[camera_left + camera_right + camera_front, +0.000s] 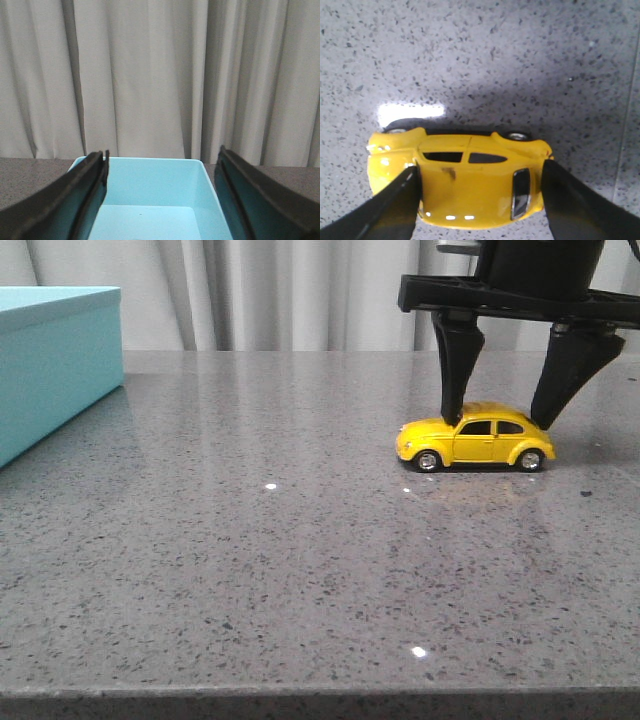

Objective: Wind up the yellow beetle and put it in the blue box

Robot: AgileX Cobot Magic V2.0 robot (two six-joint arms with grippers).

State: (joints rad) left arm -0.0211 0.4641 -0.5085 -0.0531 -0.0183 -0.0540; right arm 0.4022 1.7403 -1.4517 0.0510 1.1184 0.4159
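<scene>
Front view: right gripper (506, 420) spread astride unmarked yellow beetle (476, 439); left wrist view: left gripper (160, 200) parted towards blue box (150, 185).

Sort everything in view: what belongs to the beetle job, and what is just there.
Belongs to the job:
yellow beetle, between the open right gripper fingers
blue box
left gripper, open towards the box

Just there:
grey speckled table
curtain
</scene>
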